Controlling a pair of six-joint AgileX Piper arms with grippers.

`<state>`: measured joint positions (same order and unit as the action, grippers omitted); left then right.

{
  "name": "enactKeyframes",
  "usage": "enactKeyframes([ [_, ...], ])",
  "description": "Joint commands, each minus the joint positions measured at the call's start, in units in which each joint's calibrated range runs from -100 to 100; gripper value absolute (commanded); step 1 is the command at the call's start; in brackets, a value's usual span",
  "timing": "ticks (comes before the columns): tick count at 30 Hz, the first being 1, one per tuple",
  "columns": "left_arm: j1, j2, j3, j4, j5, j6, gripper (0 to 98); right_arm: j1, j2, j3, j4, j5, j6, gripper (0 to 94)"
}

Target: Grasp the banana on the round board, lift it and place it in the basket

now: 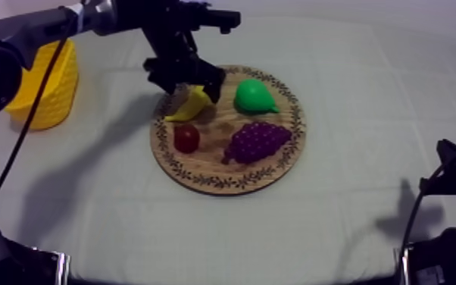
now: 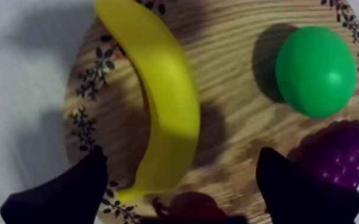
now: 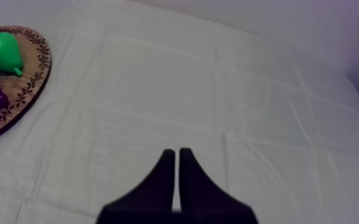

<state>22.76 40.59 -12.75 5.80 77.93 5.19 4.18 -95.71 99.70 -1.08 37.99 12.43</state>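
Observation:
The yellow banana [image 1: 190, 105] lies on the left part of the round wooden board [image 1: 216, 163], and my left gripper [image 1: 188, 82] hangs just above it. In the left wrist view that gripper [image 2: 182, 182] is open, one black finger [image 2: 68, 190] on each side of the banana [image 2: 164, 101], which rests on the board [image 2: 229, 89]. The yellow basket [image 1: 46, 85] stands at the table's far left. My right gripper [image 3: 177, 179] is shut on nothing, low over bare cloth to the right of the board [image 3: 27, 77].
Sharing the board are a green pear [image 1: 254, 97], purple grapes [image 1: 257, 142] and a small red fruit [image 1: 186, 138] just in front of the banana. My right arm [image 1: 454, 182] sits low at the table's right edge. Open cloth lies between board and basket.

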Motion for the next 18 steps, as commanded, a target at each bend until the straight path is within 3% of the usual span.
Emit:
enactKeyframes([
  [1, 0.0, 1.7, -1.5, 0.22, 1.1, -0.4, 88.9, 0.0, 0.0, 0.0, 0.0, 0.0, 0.0, 0.6],
  [18, 0.1, 7.1, -7.0, 0.23, 7.3, -0.5, 61.2, 0.0, 0.0, 0.0, 0.0, 0.0, 0.0, 0.6],
])
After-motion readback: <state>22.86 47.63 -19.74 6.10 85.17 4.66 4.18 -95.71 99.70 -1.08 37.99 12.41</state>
